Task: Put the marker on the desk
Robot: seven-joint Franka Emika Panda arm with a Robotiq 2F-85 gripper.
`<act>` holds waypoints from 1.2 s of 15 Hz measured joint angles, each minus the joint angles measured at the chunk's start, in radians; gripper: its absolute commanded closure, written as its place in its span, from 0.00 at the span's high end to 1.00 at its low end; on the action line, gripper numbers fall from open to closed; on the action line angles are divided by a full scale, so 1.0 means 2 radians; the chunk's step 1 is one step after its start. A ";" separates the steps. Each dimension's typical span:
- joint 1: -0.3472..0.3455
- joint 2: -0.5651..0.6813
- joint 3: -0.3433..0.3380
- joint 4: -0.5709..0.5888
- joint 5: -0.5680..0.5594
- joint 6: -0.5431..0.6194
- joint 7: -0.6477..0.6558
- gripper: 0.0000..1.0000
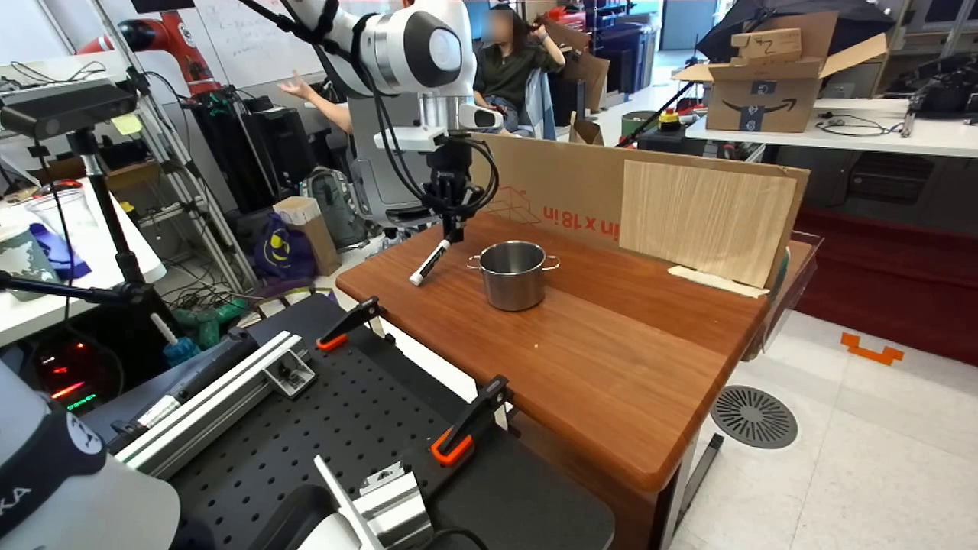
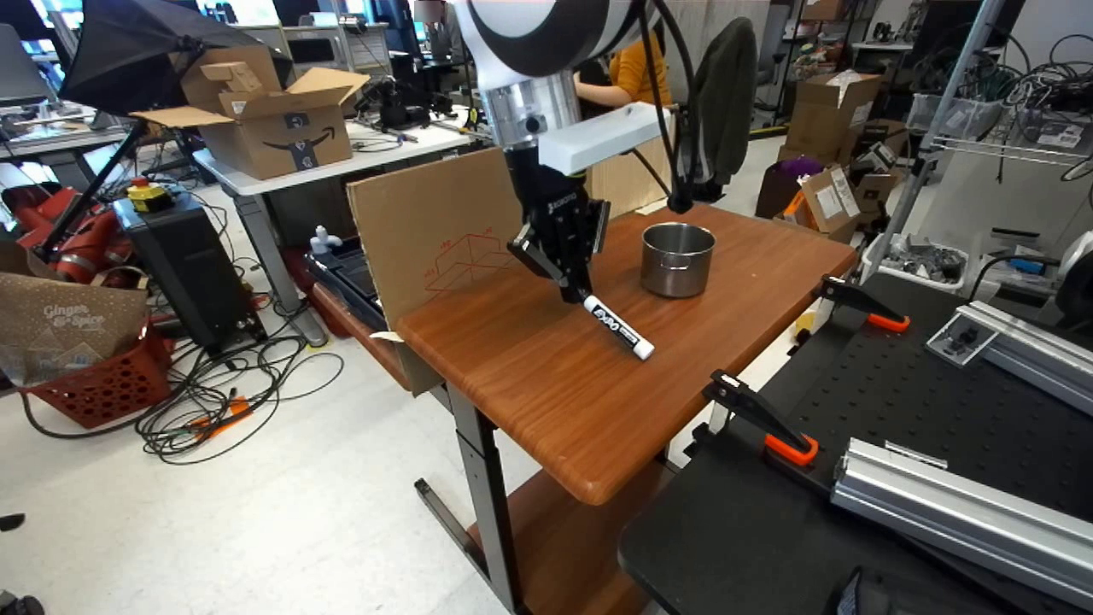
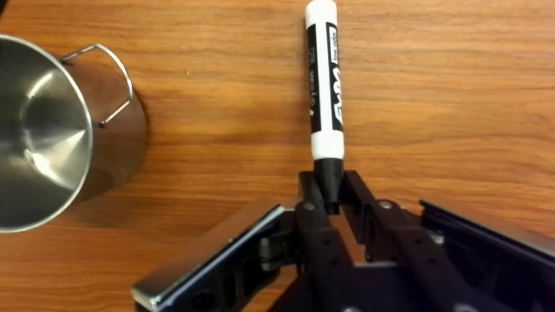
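The marker is white with black label stripes and a black cap; it shows in both exterior views [image 1: 430, 262] [image 2: 618, 327] and the wrist view [image 3: 324, 78]. My gripper [image 3: 328, 186] is shut on its black cap end; the gripper also shows in both exterior views [image 1: 453, 229] [image 2: 582, 293]. The marker slants down, with its white end lowest, over the reddish-brown desk [image 1: 611, 367] [image 2: 529, 367] [image 3: 225, 108]. I cannot tell whether the white end touches the wood. Part of the cap is hidden between the fingers.
A grey metal pot [image 1: 514, 289] [image 2: 677, 266] [image 3: 119, 147] with wire handles stands on the desk beside the marker. A cardboard panel [image 1: 565, 172] and a plywood board [image 1: 707, 218] stand along the desk's edge. Black clamps [image 1: 470, 424] sit between desk and perforated bench [image 1: 367, 412].
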 measured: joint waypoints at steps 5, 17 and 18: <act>0.006 0.043 -0.001 0.044 -0.012 0.000 0.000 0.05; 0.009 0.080 -0.009 0.093 -0.021 0.000 0.000 1.00; 0.009 0.080 -0.009 0.093 -0.021 0.000 0.000 1.00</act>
